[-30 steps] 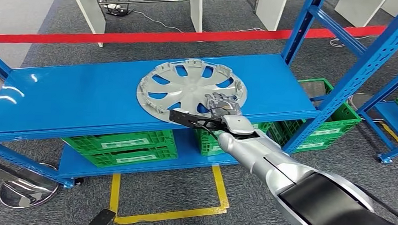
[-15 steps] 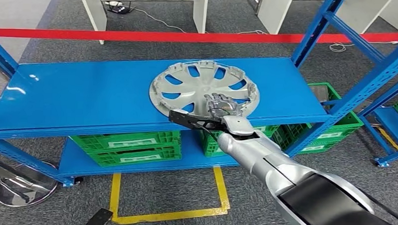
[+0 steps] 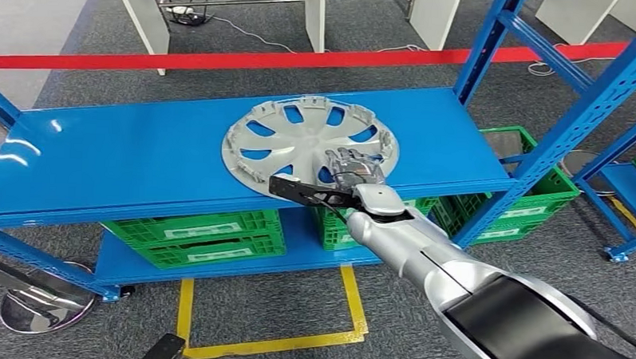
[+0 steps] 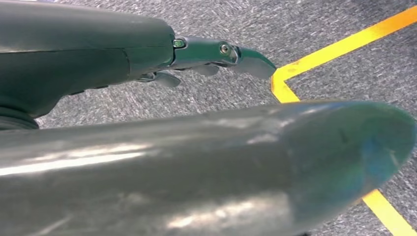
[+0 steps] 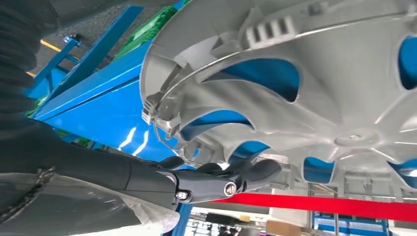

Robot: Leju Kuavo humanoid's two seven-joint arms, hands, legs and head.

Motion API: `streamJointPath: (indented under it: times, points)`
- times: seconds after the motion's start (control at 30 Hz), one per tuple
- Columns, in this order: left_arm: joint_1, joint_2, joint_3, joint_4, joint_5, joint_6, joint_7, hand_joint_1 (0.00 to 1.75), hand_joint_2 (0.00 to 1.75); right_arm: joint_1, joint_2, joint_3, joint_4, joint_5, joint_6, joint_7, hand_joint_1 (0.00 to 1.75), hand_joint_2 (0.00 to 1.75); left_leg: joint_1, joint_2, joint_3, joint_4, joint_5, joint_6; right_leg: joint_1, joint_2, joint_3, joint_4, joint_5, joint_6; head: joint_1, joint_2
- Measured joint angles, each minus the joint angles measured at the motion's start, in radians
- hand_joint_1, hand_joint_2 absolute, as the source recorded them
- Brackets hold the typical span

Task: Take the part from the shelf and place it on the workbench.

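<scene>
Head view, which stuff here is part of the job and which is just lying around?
Part of the job:
- silver wheel cover, the part to take
- blue shelf it lies on
- right hand, fingers over the cover's near part

Just lying about:
- green crates on the lower shelf
- red barrier tape
- yellow floor marking

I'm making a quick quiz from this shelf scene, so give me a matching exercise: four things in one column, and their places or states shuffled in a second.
Things:
1. wheel cover
2. green crates
3. red tape
4. right hand

Places or states:
A. stretched across beyond the shelf
B. on the lower shelf level
C. lying on the blue shelf top
D. over the wheel cover's near part

Pairs: 1-C, 2-B, 3-A, 4-D
</scene>
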Motion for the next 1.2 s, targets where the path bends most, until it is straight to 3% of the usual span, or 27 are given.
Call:
streamJointPath:
  times: [0.07, 0.1, 0.17, 0.23, 0.27, 0.4, 0.47, 0.53, 0.57, 0.6, 0.63, 0.7, 0.73, 0.8, 0.87, 0.93, 1.07, 1.1, 1.13, 1.2]
  points:
    - [0.002, 0.000, 0.000, 0.000, 0.000, 0.000, 0.000, 0.00, 0.00, 0.003, 0.000, 0.000, 0.000, 0.001, 0.000, 0.000, 0.00, 1.75, 0.003, 0.000, -0.048, 0.098, -0.029, -0.007, 0.000, 0.000, 0.002, 0.001, -0.002, -0.002, 0.000, 0.000]
    - [0.003, 0.000, 0.000, 0.000, 0.000, 0.000, 0.000, 0.00, 0.00, 0.005, 0.000, 0.000, 0.000, 0.001, 0.000, 0.000, 0.00, 1.75, 0.004, 0.000, -0.051, 0.100, -0.016, -0.009, 0.000, 0.001, 0.003, 0.003, -0.004, -0.001, 0.000, 0.000]
    - [0.003, 0.001, 0.000, 0.000, 0.000, 0.000, 0.000, 0.00, 0.00, 0.005, 0.001, -0.001, 0.000, 0.002, 0.000, 0.000, 0.00, 1.75, 0.007, 0.001, -0.007, -0.002, 0.055, -0.009, 0.000, 0.002, 0.006, 0.007, -0.010, 0.003, 0.000, 0.000]
    - [0.002, 0.002, 0.000, 0.000, 0.000, 0.000, 0.000, 0.00, 0.00, 0.004, 0.001, -0.002, 0.000, 0.004, 0.000, 0.000, 0.00, 1.75, 0.005, 0.001, 0.046, -0.118, 0.100, -0.002, 0.004, 0.004, 0.006, 0.014, -0.017, 0.011, -0.001, 0.000]
    - [0.002, 0.002, 0.000, 0.000, 0.000, -0.001, 0.000, 0.00, 0.00, 0.003, 0.001, -0.003, 0.000, 0.005, 0.000, 0.000, 0.00, 1.75, 0.004, 0.001, 0.058, -0.148, 0.104, 0.003, 0.005, 0.004, 0.004, 0.017, -0.019, 0.015, 0.000, 0.000]
    - [0.003, 0.002, 0.000, 0.000, 0.000, -0.002, 0.000, 0.00, 0.00, 0.001, 0.001, -0.004, -0.001, 0.005, 0.000, 0.000, 0.00, 1.75, 0.002, -0.001, 0.064, -0.163, 0.098, 0.029, 0.003, 0.001, -0.007, 0.029, -0.033, 0.035, 0.002, 0.000]
    - [0.001, 0.002, 0.000, 0.000, 0.000, -0.002, 0.000, 0.00, 0.00, -0.001, 0.001, -0.005, -0.001, 0.005, 0.000, 0.000, 0.00, 1.75, 0.005, 0.000, 0.068, -0.167, 0.098, 0.040, 0.001, 0.001, -0.049, 0.111, -0.077, 0.045, 0.006, 0.000]
    - [0.001, 0.002, 0.000, 0.000, 0.000, -0.002, 0.000, 0.00, 0.00, 0.001, 0.001, -0.005, 0.000, 0.005, 0.000, 0.000, 0.00, 1.75, 0.005, 0.000, 0.068, -0.167, 0.097, 0.045, 0.001, 0.001, -0.118, 0.244, -0.130, 0.049, 0.008, 0.000]
    - [0.001, 0.002, 0.000, 0.000, 0.000, -0.002, 0.000, 0.00, 0.00, 0.003, 0.001, -0.005, 0.000, 0.005, 0.000, 0.000, 0.00, 1.75, 0.005, 0.000, 0.068, -0.167, 0.096, 0.046, 0.001, 0.001, -0.145, 0.290, -0.138, 0.050, 0.009, 0.000]
    - [0.002, 0.002, 0.000, 0.000, 0.000, -0.002, 0.000, 0.00, 0.00, 0.005, 0.001, -0.005, 0.001, 0.005, 0.000, 0.000, 0.00, 1.75, 0.005, 0.000, 0.069, -0.167, 0.095, 0.046, 0.000, 0.001, -0.156, 0.301, -0.128, 0.050, 0.009, 0.000]
    - [0.002, 0.002, 0.000, 0.000, 0.000, -0.003, 0.000, 0.00, 0.00, 0.006, 0.001, -0.005, 0.001, 0.005, 0.000, 0.000, 0.00, 1.75, 0.005, 0.000, 0.071, -0.167, 0.093, 0.045, 0.000, 0.001, -0.148, 0.272, -0.099, 0.048, 0.009, 0.000]
    - [0.002, 0.001, 0.000, 0.000, 0.000, -0.003, 0.000, 0.00, 0.00, 0.005, 0.001, -0.005, 0.002, 0.006, 0.000, 0.000, 0.00, 1.75, 0.004, -0.001, 0.076, -0.166, 0.088, 0.041, 0.001, 0.000, -0.090, 0.140, -0.026, 0.042, 0.009, 0.000]
    - [0.002, 0.001, 0.000, 0.000, 0.000, -0.004, 0.000, 0.00, 0.00, 0.003, 0.001, -0.005, 0.002, 0.006, 0.001, -0.001, 0.00, 1.75, 0.002, -0.002, 0.078, -0.165, 0.086, 0.037, 0.002, 0.000, -0.058, 0.078, -0.005, 0.038, 0.009, 0.000]
    - [0.002, 0.001, 0.000, 0.000, 0.000, -0.004, 0.000, 0.00, 0.00, 0.002, 0.001, -0.006, 0.002, 0.007, 0.006, -0.004, 0.00, 1.75, -0.001, -0.002, 0.078, -0.165, 0.085, 0.028, 0.004, 0.001, -0.028, 0.024, 0.000, 0.030, 0.008, 0.000]
    - [0.003, 0.001, 0.000, 0.000, 0.000, -0.002, 0.000, 0.00, 0.00, 0.001, 0.002, -0.006, 0.002, 0.008, 0.020, -0.005, 0.00, 1.75, -0.001, -0.001, 0.078, -0.166, 0.084, 0.017, 0.004, 0.003, -0.023, 0.020, 0.000, 0.021, 0.008, 0.000]
    - [0.002, 0.002, 0.000, 0.000, 0.000, 0.002, -0.001, 0.00, 0.00, -0.003, 0.003, -0.006, 0.001, 0.009, 0.048, -0.005, 0.00, 1.75, 0.000, 0.000, 0.070, -0.138, 0.064, 0.007, -0.001, 0.003, -0.017, 0.016, 0.001, 0.011, 0.005, 0.000]
    - [0.003, 0.001, 0.000, 0.000, 0.001, 0.011, -0.007, 0.00, 0.00, 0.001, 0.004, -0.006, 0.005, 0.016, 0.116, 0.008, 0.00, 1.75, 0.001, 0.000, -0.038, 0.088, -0.033, -0.004, -0.001, 0.000, -0.008, 0.014, -0.004, -0.001, 0.000, 0.000]
    - [0.004, 0.001, 0.000, 0.000, 0.001, 0.013, -0.008, 0.00, 0.00, 0.004, 0.004, -0.006, 0.007, 0.018, 0.123, 0.013, 0.00, 1.75, 0.001, 0.000, -0.052, 0.110, -0.029, -0.004, -0.001, 0.001, -0.007, 0.014, -0.005, -0.001, 0.000, 0.000]
    - [0.004, 0.000, 0.000, 0.000, 0.001, 0.014, -0.008, 0.00, 0.00, 0.005, 0.004, -0.006, 0.008, 0.020, 0.127, 0.017, 0.00, 1.75, 0.001, 0.000, -0.047, 0.092, -0.005, -0.003, -0.001, 0.001, -0.005, 0.014, -0.007, -0.001, 0.000, 0.000]
    - [0.004, 0.001, 0.000, 0.000, 0.002, 0.017, -0.008, 0.00, 0.00, 0.006, 0.005, -0.006, 0.009, 0.025, 0.134, 0.024, 0.00, 1.75, 0.001, 0.001, 0.003, -0.028, 0.070, 0.002, 0.000, 0.003, 0.000, 0.016, -0.011, 0.002, 0.000, 0.000]
